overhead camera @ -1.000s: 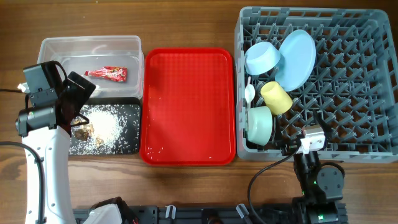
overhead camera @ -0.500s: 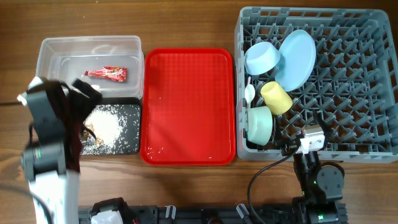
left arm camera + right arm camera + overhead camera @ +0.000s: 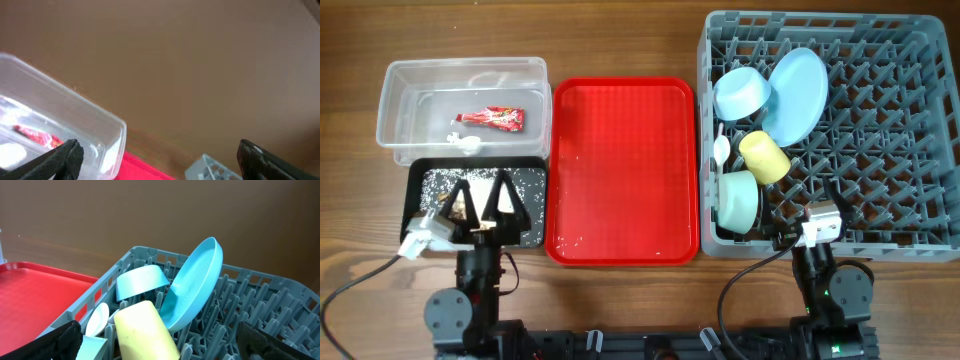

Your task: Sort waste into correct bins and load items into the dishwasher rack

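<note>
Sort/load job, judged near done; both arms raised at table's near edge.

Waste: wrapper [image 3: 492, 117] + scrap [image 3: 470, 143] lie in tub [image 3: 400, 90]. Rice [image 3: 445, 180] w/ brown bits is in black tray [image 3: 538, 215], part hidden by L gripper [image 3: 483, 195], whose fingers are spread wide, holding nothing. Rack [image 3: 900, 60] holds plate [image 3: 795, 95] on edge, blue bowl [image 3: 740, 93], cup [image 3: 763, 157], green bowl [image 3: 737, 198] and spoon [image 3: 721, 148] by its left wall. Fork not made out. Red tray [image 3: 620, 150] has only a few white crumbs, poss. the last thing to clear. R gripper [image 3: 165, 342]: fingers wide, empty, at rack's near edge. Writing: none legible, wrapper print too small.
</note>
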Robot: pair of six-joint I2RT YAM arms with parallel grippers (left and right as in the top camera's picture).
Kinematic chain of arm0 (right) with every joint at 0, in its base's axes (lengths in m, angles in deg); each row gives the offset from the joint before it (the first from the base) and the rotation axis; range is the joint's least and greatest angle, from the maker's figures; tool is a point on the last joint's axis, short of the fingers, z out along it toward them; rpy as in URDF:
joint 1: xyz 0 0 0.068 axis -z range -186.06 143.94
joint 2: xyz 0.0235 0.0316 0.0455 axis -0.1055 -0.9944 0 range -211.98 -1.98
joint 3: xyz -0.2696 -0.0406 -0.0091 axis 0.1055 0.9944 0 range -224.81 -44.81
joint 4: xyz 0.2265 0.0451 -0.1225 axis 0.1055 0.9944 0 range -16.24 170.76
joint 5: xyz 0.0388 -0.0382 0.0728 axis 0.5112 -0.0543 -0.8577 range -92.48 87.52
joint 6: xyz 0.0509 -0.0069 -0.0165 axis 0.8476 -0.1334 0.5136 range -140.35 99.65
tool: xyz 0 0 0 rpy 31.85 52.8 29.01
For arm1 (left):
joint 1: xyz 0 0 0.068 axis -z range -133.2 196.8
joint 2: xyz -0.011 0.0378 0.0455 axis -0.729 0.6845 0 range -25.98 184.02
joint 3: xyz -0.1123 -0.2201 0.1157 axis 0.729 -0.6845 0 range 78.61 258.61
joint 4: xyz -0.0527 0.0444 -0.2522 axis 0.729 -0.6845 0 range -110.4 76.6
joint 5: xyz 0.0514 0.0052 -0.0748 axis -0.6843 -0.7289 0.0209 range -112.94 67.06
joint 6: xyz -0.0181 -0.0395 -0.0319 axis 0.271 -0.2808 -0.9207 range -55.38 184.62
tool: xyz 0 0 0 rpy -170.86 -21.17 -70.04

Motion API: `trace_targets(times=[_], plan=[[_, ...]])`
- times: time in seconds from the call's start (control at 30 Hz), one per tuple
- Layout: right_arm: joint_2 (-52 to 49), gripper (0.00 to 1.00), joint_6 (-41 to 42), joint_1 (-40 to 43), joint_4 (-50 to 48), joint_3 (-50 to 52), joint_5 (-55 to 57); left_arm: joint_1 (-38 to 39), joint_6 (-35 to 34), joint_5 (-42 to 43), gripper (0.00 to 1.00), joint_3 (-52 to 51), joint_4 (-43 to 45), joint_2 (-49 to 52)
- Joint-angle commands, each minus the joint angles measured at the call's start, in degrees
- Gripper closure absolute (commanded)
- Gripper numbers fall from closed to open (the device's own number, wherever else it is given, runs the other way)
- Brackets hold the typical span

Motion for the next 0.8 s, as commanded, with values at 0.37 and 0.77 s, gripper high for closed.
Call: trace_targets(times=[0.37, 0.77], plan=[[0.11, 0.00, -0.31, 0.33, -0.17, 0.07, -0.98, 3.45, 23.87, 0.63, 0.00, -9.44, -7.48, -4.24], [0.11, 0.00, -0.28, 0.33, -0.17, 0.07, -0.98, 3.45, 38.23, 0.63, 0.00, -9.44, -7.43, -4.24]])
